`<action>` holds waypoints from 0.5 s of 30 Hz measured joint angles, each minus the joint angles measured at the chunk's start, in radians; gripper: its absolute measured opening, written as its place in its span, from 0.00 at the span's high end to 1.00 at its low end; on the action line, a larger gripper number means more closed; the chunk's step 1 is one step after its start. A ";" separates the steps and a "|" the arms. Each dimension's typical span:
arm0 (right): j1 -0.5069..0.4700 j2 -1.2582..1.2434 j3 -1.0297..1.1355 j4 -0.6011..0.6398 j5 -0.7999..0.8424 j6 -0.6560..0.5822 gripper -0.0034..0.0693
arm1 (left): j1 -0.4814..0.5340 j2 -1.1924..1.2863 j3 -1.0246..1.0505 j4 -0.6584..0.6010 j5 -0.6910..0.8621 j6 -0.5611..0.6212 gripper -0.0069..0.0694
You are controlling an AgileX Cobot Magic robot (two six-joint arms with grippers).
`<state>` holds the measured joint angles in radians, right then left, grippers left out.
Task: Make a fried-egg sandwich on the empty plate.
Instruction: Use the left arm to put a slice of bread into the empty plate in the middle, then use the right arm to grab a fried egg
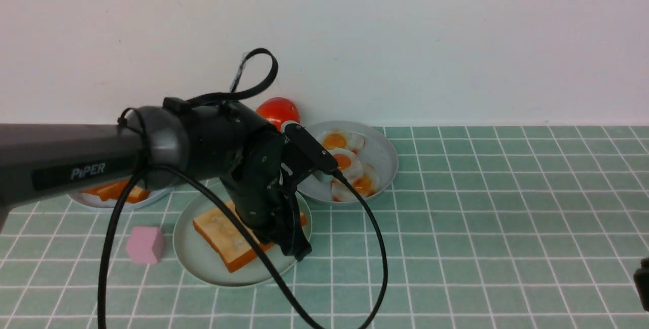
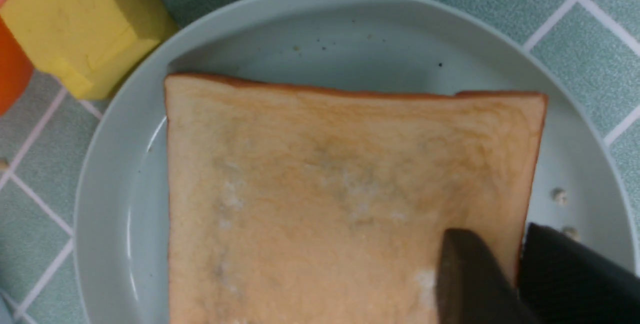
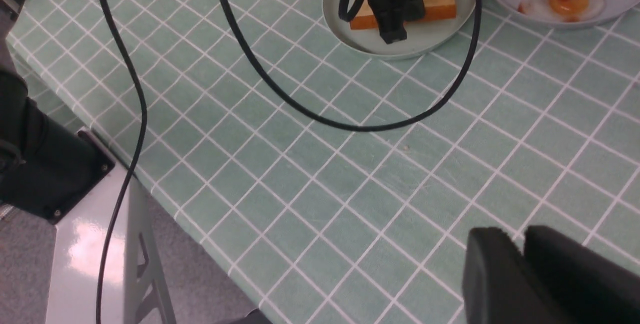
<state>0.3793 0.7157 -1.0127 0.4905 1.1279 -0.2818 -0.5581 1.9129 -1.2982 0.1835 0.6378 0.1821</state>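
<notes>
One golden-brown toast slice point(image 1: 223, 238) lies flat on the pale mint-green plate point(image 1: 203, 268). My left gripper point(image 1: 296, 250) reaches down over the slice's right edge. In the left wrist view its jaws stand slightly apart astride the edge of the toast slice point(image 2: 325, 189), one finger point(image 2: 465, 274) over the top face and the other out over the plate point(image 2: 110, 174). Several fried eggs point(image 1: 350, 164) with orange yolks sit on a grey-blue plate point(image 1: 385, 154) behind. My right gripper point(image 3: 520, 249) hovers slightly open and empty above bare tiles, far right.
Another grey-blue plate point(image 1: 86, 201) with toast slices point(image 1: 116, 191) is partly hidden behind the left arm. A tomato point(image 1: 278, 111) sits by the wall, a pink block point(image 1: 146, 244) left of the mint plate, a yellow block point(image 2: 85, 29) beside its rim. The arm's cable point(image 1: 377, 268) loops across the tiles.
</notes>
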 joint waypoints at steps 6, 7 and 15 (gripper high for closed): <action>0.000 0.101 0.000 0.000 -0.100 0.019 0.53 | 0.000 -0.105 -0.014 -0.053 0.076 -0.011 0.29; 0.000 0.127 0.000 0.000 -0.114 0.022 0.51 | 0.000 -0.149 -0.019 -0.075 0.101 -0.031 0.26; 0.000 0.455 -0.009 0.020 -0.302 0.042 0.48 | 0.000 -0.583 0.037 -0.099 0.092 -0.214 0.60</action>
<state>0.3793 1.1708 -1.0221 0.5104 0.8261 -0.2402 -0.5581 1.3298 -1.2615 0.0848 0.7297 -0.0323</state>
